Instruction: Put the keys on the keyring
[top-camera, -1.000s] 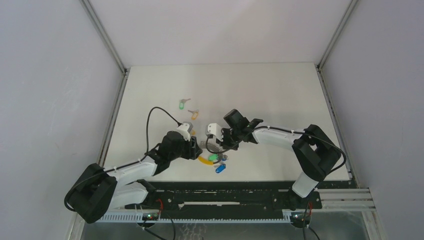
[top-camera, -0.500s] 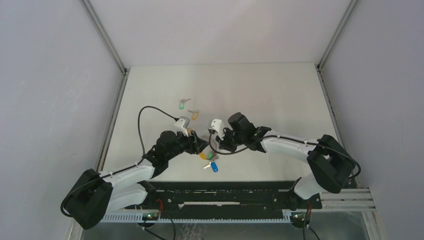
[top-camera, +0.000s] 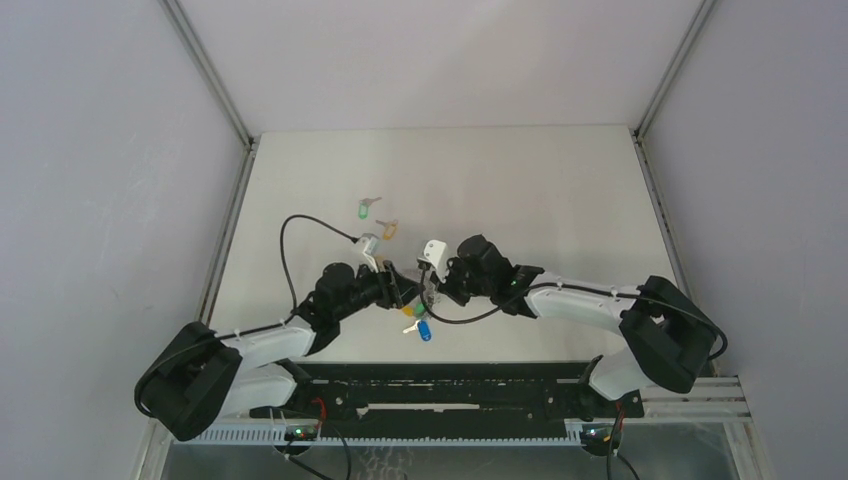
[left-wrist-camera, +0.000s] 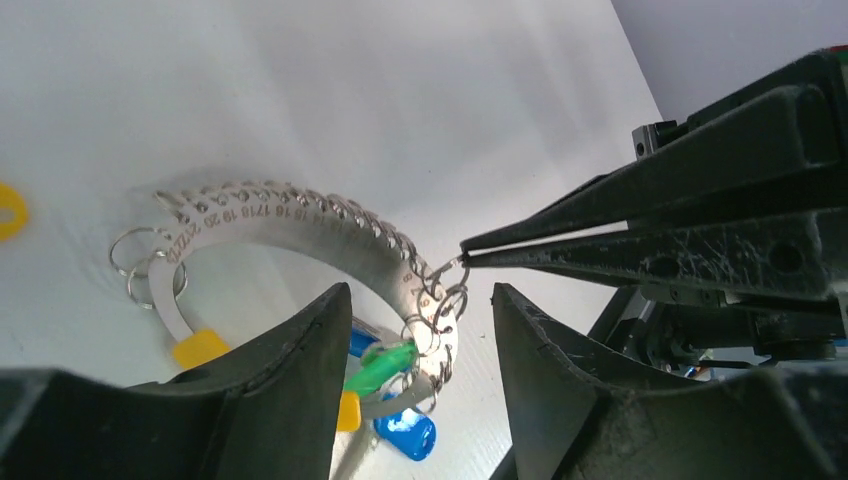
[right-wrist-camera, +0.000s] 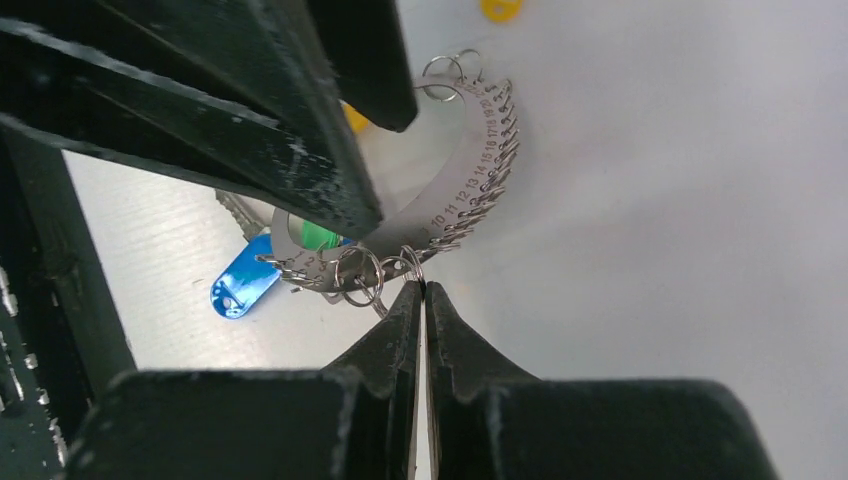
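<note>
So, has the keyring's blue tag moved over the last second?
Yes. The blue tag has shifted slightly left in the overhead view, judged against the loose green-tagged key, which stayed put.

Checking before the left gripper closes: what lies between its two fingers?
In the left wrist view, the ring-studded end of the keyring, with a green tag, lies between the left gripper's open fingers; the right gripper pinches one small ring there.
</note>
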